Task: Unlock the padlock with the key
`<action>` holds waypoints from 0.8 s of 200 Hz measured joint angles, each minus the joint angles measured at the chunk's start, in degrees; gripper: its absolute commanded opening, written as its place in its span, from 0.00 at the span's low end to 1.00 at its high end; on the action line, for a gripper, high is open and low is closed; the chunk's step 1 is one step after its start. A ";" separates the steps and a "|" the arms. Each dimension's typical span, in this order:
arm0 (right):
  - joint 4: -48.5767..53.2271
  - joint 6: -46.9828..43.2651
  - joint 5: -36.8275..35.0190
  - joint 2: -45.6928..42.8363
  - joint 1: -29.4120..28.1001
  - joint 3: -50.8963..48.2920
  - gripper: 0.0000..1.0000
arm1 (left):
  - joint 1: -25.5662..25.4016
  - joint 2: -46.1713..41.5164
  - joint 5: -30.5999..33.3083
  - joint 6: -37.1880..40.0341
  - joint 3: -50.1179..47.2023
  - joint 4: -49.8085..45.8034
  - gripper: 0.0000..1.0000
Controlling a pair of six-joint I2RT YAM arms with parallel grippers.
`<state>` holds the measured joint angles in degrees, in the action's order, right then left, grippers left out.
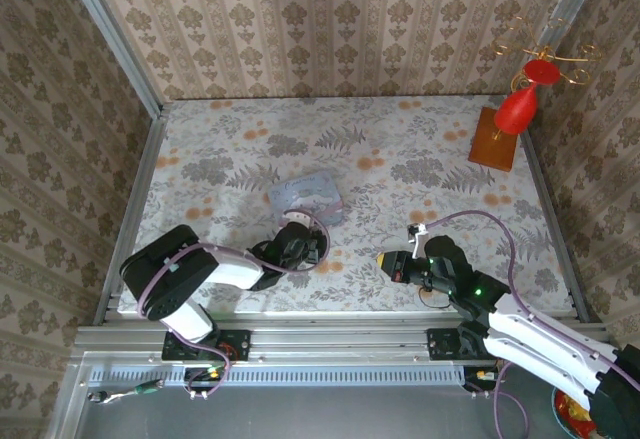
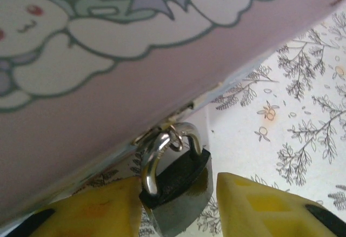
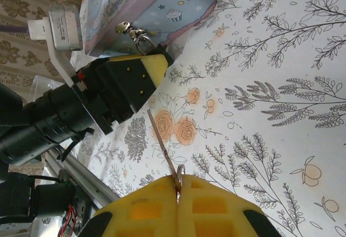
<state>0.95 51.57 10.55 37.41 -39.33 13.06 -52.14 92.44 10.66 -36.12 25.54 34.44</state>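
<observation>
Padlock (image 2: 181,185): tiny black body, silver shackle on tin (image 2: 108,86). Left gripper (image 2: 177,196) straddles it, grip unclear; right gripper (image 3: 178,187) pinches key (image 3: 162,140).

— What do we make of the padlock (image 2: 181,180)?
— We see a matt black body, slightly rough, and a shackle (image 2: 153,164) of bright polished metal.
— And the tin (image 2: 108,69)?
— We'd call it smooth, with a soft satin sheen over the printed lid.
— The key (image 3: 161,140)?
— Thin bare metal, dull grey to us.
— We note yellow fingers (image 2: 259,207) on the left claw (image 2: 179,207): matt, moulded, plastic-looking.
— And we take the worktop (image 2: 303,113) for a matt printed covering; cloth or paper, we cannot tell.
</observation>
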 measured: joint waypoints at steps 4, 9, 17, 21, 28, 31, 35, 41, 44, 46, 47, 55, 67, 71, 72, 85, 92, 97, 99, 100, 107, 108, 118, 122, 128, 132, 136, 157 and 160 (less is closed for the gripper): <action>-0.20 0.07 -0.07 0.13 -0.07 0.00 0.00 | 0.17 0.22 -0.02 -0.17 0.15 0.11 0.33; -0.50 0.09 -0.13 0.28 -0.15 0.00 0.00 | 0.39 0.57 -0.22 -0.17 0.44 0.17 0.31; -0.92 0.11 -0.31 0.61 -0.28 0.00 0.00 | 0.50 1.07 -0.39 -0.17 1.14 -0.09 0.29; -1.03 0.13 -0.33 0.83 -0.35 0.00 0.00 | 0.57 1.40 -0.48 -0.02 1.51 -0.24 0.27; -1.18 0.15 -0.33 1.31 -0.39 0.00 0.00 | 0.59 2.01 -0.57 -0.07 2.21 -0.37 0.25; -1.27 0.15 -0.31 1.53 -0.39 0.00 0.00 | 0.59 2.21 -0.61 -0.07 2.45 -0.37 0.24; -1.38 0.17 -0.31 1.88 -0.46 0.00 0.00 | 0.59 2.49 -0.92 -0.09 2.73 -0.35 0.23; -1.60 0.31 -0.33 2.43 -0.50 0.00 0.00 | 0.59 2.75 -1.20 -0.11 3.04 -0.33 0.21; -1.64 0.33 -0.33 2.69 -0.55 0.00 0.00 | 0.59 2.75 -1.29 -0.20 3.08 -0.31 0.20; -1.68 0.33 -0.31 2.80 -0.57 0.00 0.00 | 0.59 2.75 -1.38 -0.17 3.06 -0.26 0.19; -1.73 0.33 -0.31 2.89 -0.59 0.00 0.00 | 0.59 2.75 -1.44 -0.17 3.06 -0.26 0.19; -1.97 0.42 -0.33 3.43 -0.70 0.00 0.00 | 0.59 2.75 -1.90 -0.28 3.06 -0.13 0.16; -2.23 0.76 -0.31 4.33 -0.72 0.00 0.00 | 0.59 2.71 -2.36 -0.28 3.08 -0.07 0.13; -2.36 0.87 -0.31 4.70 -0.72 0.00 0.00 | 0.59 2.64 -2.58 -0.26 3.06 -0.07 0.13; -2.38 0.98 -0.31 4.83 -0.72 0.00 0.00 | 0.59 2.64 -2.62 -0.24 3.06 -0.07 0.12; -2.89 1.22 -0.26 6.25 -0.79 0.00 0.00 | 0.59 2.36 -3.63 -0.68 3.08 -0.39 0.10; -3.32 1.31 -0.26 7.08 -0.94 0.00 0.00 | 0.59 1.95 -4.31 -0.98 3.08 -0.98 0.09; -3.72 1.40 -0.24 7.80 -1.09 0.00 0.00 | 0.59 1.62 -4.74 -1.31 3.08 -1.38 0.08; -3.85 1.42 -0.24 7.96 -1.14 0.00 0.00 | 0.59 1.46 -4.94 -1.44 3.08 -1.64 0.08; -3.93 1.44 -0.24 8.13 -1.16 0.00 0.00 | 0.59 1.36 -5.05 -1.57 3.08 -1.77 0.08; -4.52 1.70 -0.11 8.96 -1.31 0.00 0.00 | 0.59 0.74 -5.73 -2.21 3.06 -2.43 0.07; -4.59 1.77 -0.09 9.05 -1.31 0.00 0.00 | 0.59 0.68 -5.79 -2.29 3.06 -2.47 0.07; -5.84 2.47 0.20 10.32 -1.44 0.00 0.00 | 0.61 -0.11 -6.84 -3.72 3.06 -3.08 0.06; -6.49 2.73 0.28 10.82 -1.46 0.00 0.00 | 0.63 -0.42 -7.32 -4.39 3.06 -3.34 0.06; -7.37 3.02 0.57 11.54 -1.44 0.00 0.00 | 0.66 -0.83 -7.98 -5.35 3.06 -3.80 0.05; -8.15 3.21 0.70 12.11 -1.46 0.00 0.00 | 0.68 -1.11 -8.41 -6.25 3.06 -4.13 0.05; -8.79 3.54 0.90 12.66 -1.44 0.00 0.00 | 0.72 -1.33 -8.92 -7.06 3.06 -4.46 0.05; -12.52 4.87 2.47 15.76 -1.46 0.00 0.00 | 0.81 -1.75 -11.17 -12.15 3.06 -4.92 0.05; -13.14 5.14 2.82 16.28 -1.46 0.00 0.00 | 0.83 -1.75 -11.45 -12.79 3.06 -4.87 0.05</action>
<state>-12.19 56.71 13.37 53.69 -40.80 13.06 -51.31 90.70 -0.80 -48.90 28.60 29.56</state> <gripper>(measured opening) 0.066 0.162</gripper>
